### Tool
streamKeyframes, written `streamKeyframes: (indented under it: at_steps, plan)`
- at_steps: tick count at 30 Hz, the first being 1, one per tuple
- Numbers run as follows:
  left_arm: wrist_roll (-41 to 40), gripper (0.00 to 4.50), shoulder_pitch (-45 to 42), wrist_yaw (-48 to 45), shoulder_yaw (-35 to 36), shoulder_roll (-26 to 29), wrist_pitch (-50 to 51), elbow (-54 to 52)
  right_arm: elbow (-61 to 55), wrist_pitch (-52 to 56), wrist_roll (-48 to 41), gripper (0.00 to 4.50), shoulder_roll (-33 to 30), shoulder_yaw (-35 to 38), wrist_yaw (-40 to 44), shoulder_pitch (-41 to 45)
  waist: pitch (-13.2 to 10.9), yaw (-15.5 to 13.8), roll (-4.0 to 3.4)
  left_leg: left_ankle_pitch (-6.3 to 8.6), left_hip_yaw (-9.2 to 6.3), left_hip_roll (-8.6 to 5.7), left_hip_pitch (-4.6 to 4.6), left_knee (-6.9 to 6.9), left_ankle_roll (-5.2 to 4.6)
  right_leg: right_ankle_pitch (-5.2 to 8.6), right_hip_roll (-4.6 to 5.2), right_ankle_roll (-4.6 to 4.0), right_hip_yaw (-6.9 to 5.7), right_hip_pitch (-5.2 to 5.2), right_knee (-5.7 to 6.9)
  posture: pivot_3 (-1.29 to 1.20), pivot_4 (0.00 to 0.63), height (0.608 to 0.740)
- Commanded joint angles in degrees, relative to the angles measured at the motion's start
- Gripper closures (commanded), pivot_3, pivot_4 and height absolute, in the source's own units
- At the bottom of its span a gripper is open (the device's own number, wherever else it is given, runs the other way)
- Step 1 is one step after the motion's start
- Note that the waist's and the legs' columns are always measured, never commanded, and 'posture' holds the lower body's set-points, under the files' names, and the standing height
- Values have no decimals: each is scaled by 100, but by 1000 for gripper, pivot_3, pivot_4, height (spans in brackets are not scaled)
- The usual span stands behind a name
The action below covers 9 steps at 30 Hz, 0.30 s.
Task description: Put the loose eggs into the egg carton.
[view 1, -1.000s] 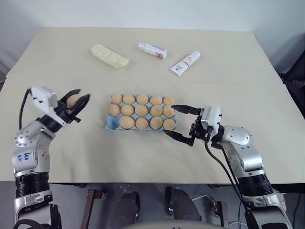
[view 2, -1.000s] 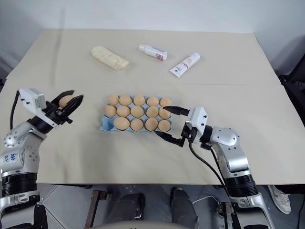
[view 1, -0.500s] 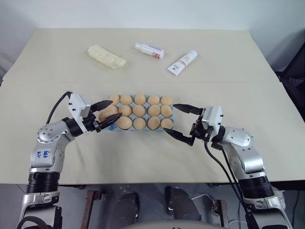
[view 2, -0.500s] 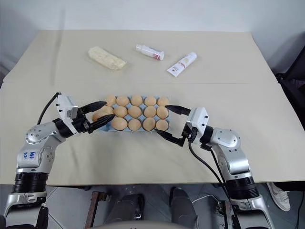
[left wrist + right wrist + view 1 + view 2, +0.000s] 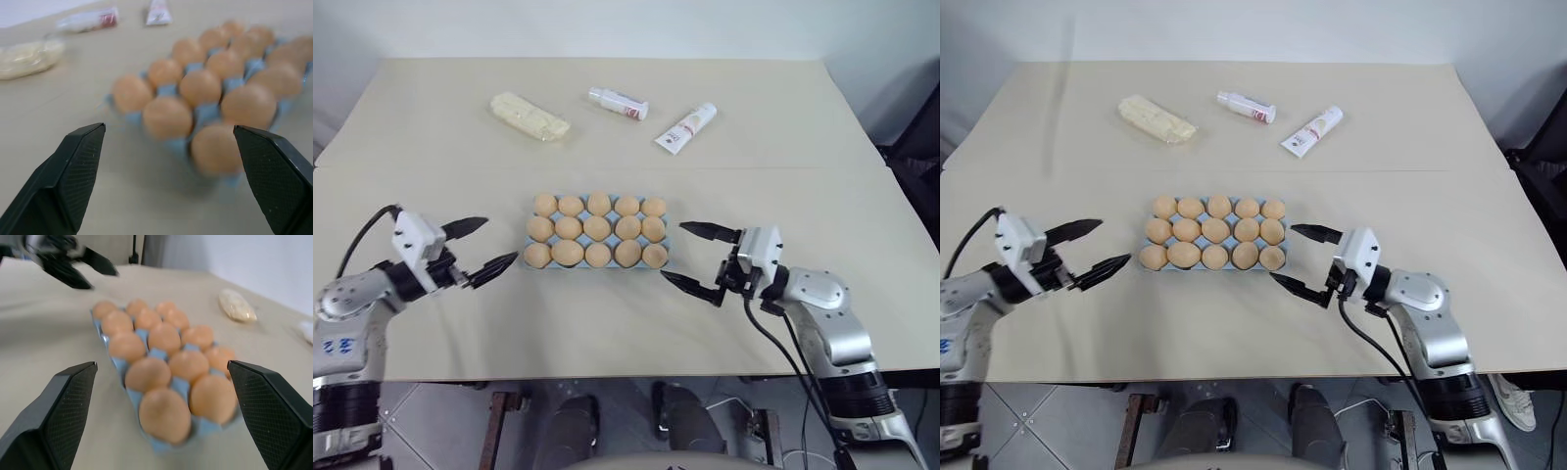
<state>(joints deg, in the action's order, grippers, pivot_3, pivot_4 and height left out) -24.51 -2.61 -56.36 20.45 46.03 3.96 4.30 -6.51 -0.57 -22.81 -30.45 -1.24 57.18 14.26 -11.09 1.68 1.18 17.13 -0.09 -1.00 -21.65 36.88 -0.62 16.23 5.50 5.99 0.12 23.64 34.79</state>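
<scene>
The light blue egg carton (image 5: 133,116) lies mid-table, and each of its cups holds a tan-orange egg (image 5: 597,229), including the near left corner cup (image 5: 537,255). Loose eggs are out of view; every egg I see sits in a cup. My left gripper (image 5: 502,239) hovers open and empty just left of the carton, pointing at it. On the carton's right side my right gripper (image 5: 672,251) is wide open and empty, with its fingertips close to the carton's right end. Each wrist view looks between spread fingers at the filled carton.
At the back of the table lie a pale yellow wrapped packet (image 5: 530,116), a small white bottle (image 5: 618,102) and a white tube (image 5: 686,128). Bare tabletop surrounds the carton; the table's front edge runs just under both arms.
My left gripper brought an egg to the carton's near left corner cup, opened, left it there and drew back to the left. The right gripper shifted slightly right, still open.
</scene>
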Motion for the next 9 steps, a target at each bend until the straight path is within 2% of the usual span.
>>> streamKeyframes:
  at_steps: [1,9]
  plan:
    - [20,37,426,-223,430,214,-265,-256,-74,-12,-174,0,-171,250,169,-60,-1,-10,-1,0,-1,1,0,-2,-1,1,1,-1,-1,0,-4,0,150,740]
    - [141,37,979,-70,537,95,-463,-434,28,-5,-173,0,-167,318,231,-25,-2,-19,-3,1,-6,3,0,0,-1,2,6,-4,-6,-6,-7,0,150,740]
